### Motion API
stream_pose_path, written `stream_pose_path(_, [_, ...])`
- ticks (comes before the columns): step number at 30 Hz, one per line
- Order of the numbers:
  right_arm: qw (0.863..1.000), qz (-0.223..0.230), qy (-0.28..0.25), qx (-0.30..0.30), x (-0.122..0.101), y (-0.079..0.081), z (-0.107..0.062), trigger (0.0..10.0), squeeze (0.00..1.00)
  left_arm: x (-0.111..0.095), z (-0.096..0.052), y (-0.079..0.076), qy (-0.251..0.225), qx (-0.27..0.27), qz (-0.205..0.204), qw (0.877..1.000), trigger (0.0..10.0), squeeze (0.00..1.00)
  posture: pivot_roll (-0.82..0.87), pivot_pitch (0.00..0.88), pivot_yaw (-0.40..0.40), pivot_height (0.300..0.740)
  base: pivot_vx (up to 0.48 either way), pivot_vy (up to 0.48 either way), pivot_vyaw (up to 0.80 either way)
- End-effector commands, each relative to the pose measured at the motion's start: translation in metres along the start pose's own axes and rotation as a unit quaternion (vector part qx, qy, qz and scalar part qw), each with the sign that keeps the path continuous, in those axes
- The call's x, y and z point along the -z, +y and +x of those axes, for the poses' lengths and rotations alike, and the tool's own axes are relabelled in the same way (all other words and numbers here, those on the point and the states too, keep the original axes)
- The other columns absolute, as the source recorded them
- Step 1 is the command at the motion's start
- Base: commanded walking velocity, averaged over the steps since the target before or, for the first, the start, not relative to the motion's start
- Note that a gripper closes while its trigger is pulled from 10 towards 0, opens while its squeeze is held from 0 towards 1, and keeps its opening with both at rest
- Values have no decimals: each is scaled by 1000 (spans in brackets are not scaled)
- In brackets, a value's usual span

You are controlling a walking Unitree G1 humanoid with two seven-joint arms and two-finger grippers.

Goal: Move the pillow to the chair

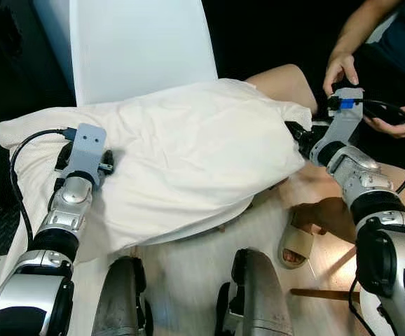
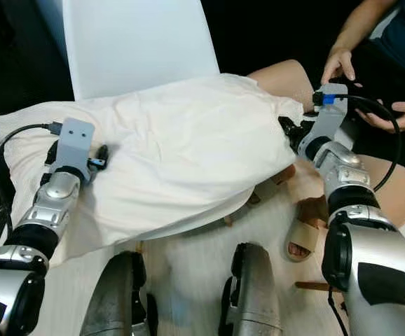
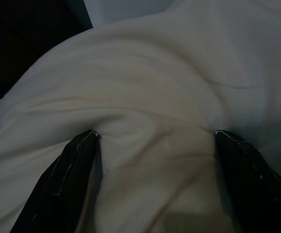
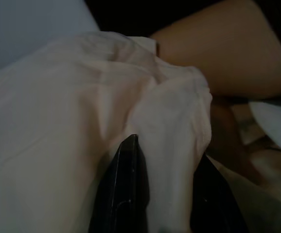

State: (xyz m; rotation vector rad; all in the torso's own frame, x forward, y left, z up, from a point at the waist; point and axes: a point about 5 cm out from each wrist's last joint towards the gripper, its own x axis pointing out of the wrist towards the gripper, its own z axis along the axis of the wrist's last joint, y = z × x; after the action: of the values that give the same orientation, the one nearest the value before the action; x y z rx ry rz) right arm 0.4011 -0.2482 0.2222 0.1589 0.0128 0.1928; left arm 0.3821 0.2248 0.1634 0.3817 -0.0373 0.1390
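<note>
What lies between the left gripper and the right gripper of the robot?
In the left eye view, the white pillow spans the whole stretch from the left gripper to the right gripper, lying before the white chair.

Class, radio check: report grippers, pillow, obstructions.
Left gripper open, fingers pressed into pillow. Right gripper open around pillow corner. Pillow over white chair. Person's leg close by.

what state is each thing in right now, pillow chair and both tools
pillow: draped across the chair, sagging over its front edge, an open gripper at each end
chair: upright, seat covered by the pillow
left tool: fingers spread, pressed into the pillow
right tool: fingers apart, around the pillow's corner
person's hand: resting at the right wrist camera
</note>
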Motion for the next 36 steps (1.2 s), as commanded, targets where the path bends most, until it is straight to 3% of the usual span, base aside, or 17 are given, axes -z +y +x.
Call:
stream_pose_path(1, [998,49,-22,-15,-8,-2,-1,10000,0,14,-5,1,30,7,11,999,10000,1000,8,324,-69,579,0,0,0])
stream_pose_path(2, [1000,25,-4,1,-5,-3,-1,10000,59,14,-4,1,30,7,12,999,10000,1000,8,324,-67,579,0,0,0])
stream_pose_path(3, [1000,5,8,-14,-1,0,0,10000,1000,14,-4,1,30,7,12,999,10000,1000,7,322,-66,579,0,0,0])
stream_pose_path(8, [996,15,32,-76,10,16,4,10000,1000,13,-4,1,30,8,13,999,10000,1000,9,327,-63,579,0,0,0])
stream_pose_path(14, [974,1,162,-160,34,21,-4,10000,1000,13,-4,1,30,11,17,999,10000,1000,10,329,-63,579,0,0,0])
stream_pose_path(16, [973,-17,167,-157,33,18,-5,10000,1000,13,-4,1,31,11,18,999,10000,1000,11,330,-64,579,0,0,0])
stream_pose_path(17, [979,-87,164,-81,28,5,-6,10000,1000,13,-4,1,31,12,19,999,10000,1000,10,330,-64,579,0,0,0])
stream_pose_path(18, [980,-121,156,-29,25,-3,-6,10000,878,13,-4,1,31,12,19,999,10000,1000,10,330,-64,579,0,0,0])
stream_pose_path(19, [980,-121,156,-29,25,-3,-6,10000,878,13,-4,1,31,12,19,999,10000,1000,10,330,-64,579,0,0,0])
stream_pose_path(20, [965,-209,128,93,12,-23,-10,10000,0,13,-4,1,31,12,19,999,10000,1000,7,330,-64,579,0,0,0])
stream_pose_path(23, [955,-237,72,166,-4,-34,-13,10000,0,14,-4,1,31,12,19,999,10000,1000,7,329,-64,579,0,0,0])
stream_pose_path(27, [974,-122,-24,190,-22,-35,-13,10000,0,14,-4,1,33,13,19,999,10000,1000,6,330,-62,579,0,0,0])
stream_pose_path(31, [970,-114,-41,209,-25,-37,-15,10000,0,14,-4,1,33,14,18,999,10000,1000,5,330,-62,579,0,0,0])
stream_pose_path(32, [980,-63,-29,188,-18,-34,-13,10000,0,14,-4,0,33,14,18,999,10000,1000,4,330,-61,579,0,0,0])
stream_pose_path(33, [955,-202,-15,214,-18,-32,-12,10000,0,14,-4,-1,33,16,18,999,10000,1000,4,330,-60,579,0,0,0])
stream_pose_path(34, [944,-247,-16,220,-19,-30,-12,10000,0,14,-4,-1,33,16,18,999,10000,1000,4,330,-60,579,0,0,0])
stream_pose_path(36, [987,-70,4,147,-3,-19,-5,10000,0,14,-4,-1,33,17,18,999,10000,1000,4,330,-60,579,0,0,0])
